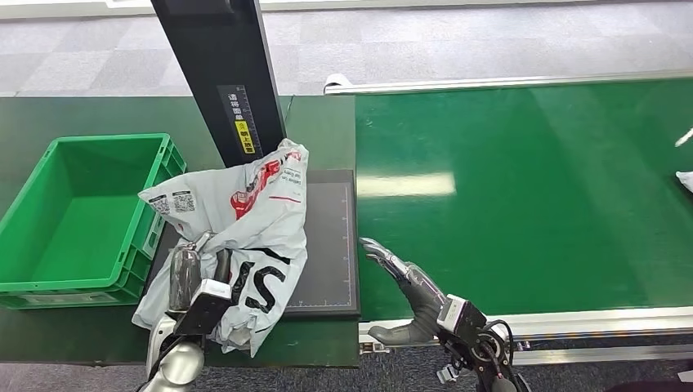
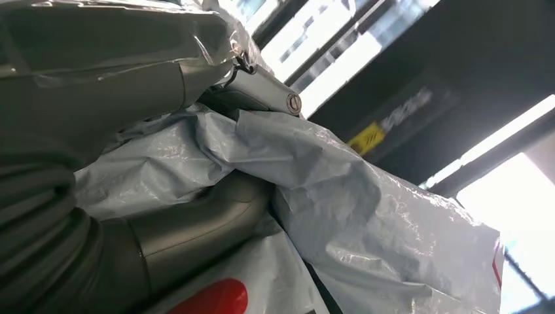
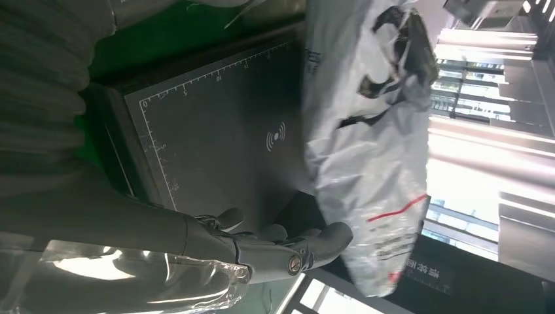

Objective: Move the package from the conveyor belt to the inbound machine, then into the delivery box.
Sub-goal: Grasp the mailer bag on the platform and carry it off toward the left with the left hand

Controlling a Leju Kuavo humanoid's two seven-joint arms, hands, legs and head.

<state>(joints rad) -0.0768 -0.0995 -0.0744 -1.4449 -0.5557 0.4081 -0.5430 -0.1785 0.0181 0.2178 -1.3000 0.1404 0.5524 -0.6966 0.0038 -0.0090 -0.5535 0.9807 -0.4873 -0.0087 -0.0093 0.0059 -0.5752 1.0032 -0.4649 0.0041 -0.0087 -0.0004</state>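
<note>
A crumpled grey plastic package (image 1: pixel 245 220) with black and red print lies over the left part of the dark inbound machine plate (image 1: pixel 327 245), its edge reaching toward the green delivery box (image 1: pixel 78 216). My left hand (image 1: pixel 190 273) grips the package's near side; in the left wrist view the fingers (image 2: pixel 255 88) press into the grey plastic (image 2: pixel 340 196). My right hand (image 1: pixel 400 273) hovers open at the plate's right edge, next to the green conveyor belt (image 1: pixel 523 188), holding nothing. In the right wrist view its fingers (image 3: pixel 288 248) stretch toward the package (image 3: pixel 366 131) without touching it.
A black post (image 1: pixel 221 73) with a yellow label rises behind the plate. The delivery box stands at the left on the dark green table. Another white item (image 1: pixel 685 180) lies at the belt's far right edge. A metal rail (image 1: pixel 523 327) borders the belt's near side.
</note>
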